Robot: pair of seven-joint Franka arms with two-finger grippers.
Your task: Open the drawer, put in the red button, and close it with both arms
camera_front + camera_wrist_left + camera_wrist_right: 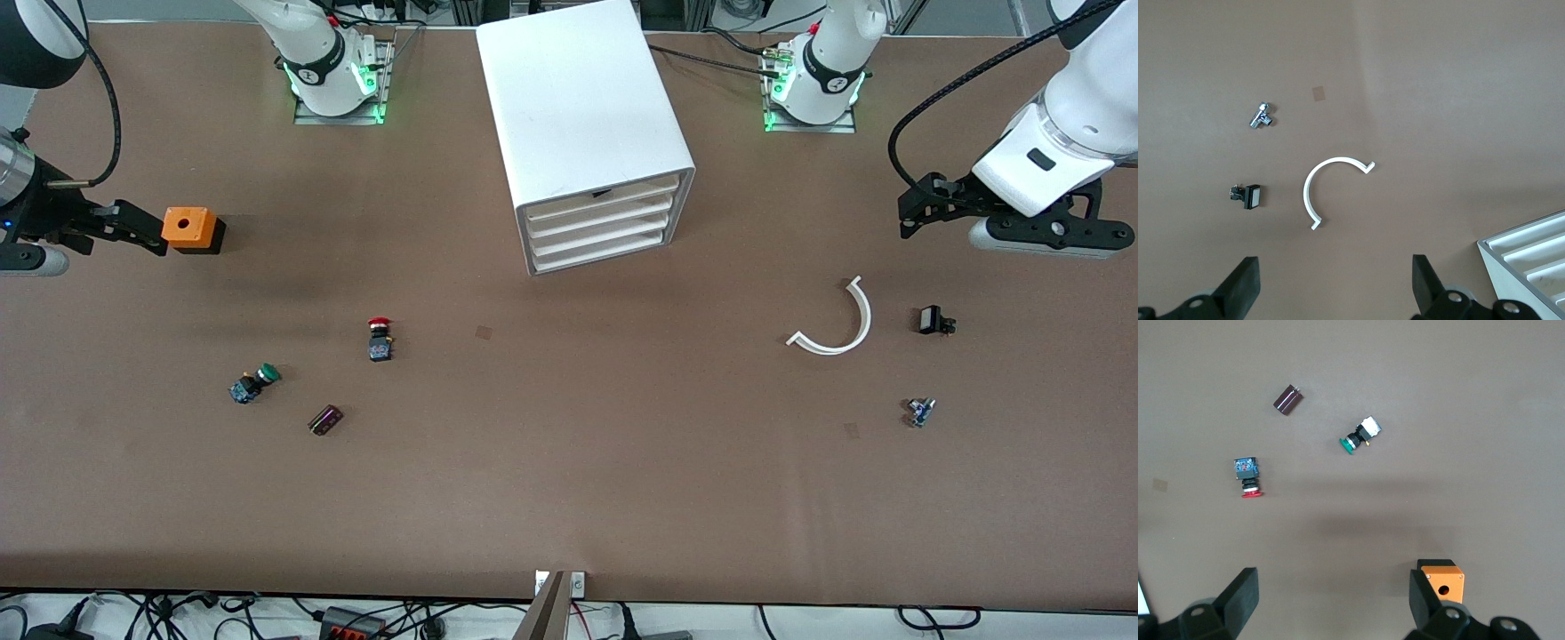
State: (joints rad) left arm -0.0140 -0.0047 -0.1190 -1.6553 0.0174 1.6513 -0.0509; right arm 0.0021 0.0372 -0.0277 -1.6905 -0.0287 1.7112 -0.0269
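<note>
Wide brown table (569, 462), carrying a white boxy four-drawer cabinet (582, 116), orange box with a hole (189, 228), red-capped push-button (380, 340), green-capped switch (253, 384), dark small block (325, 420), white curved plastic strip (840, 324), two small dark parts.

Both arms hang above the table, one at each end, touching nothing. The left arm reaches out from its base and bends back inward, its left gripper (907, 215) held in the air with fingers (1245, 283) spread wide and empty. The right arm comes in high from the table's edge, its right gripper (147, 233) likewise up, its fingers (1243, 593) parted with nothing between them.
</note>
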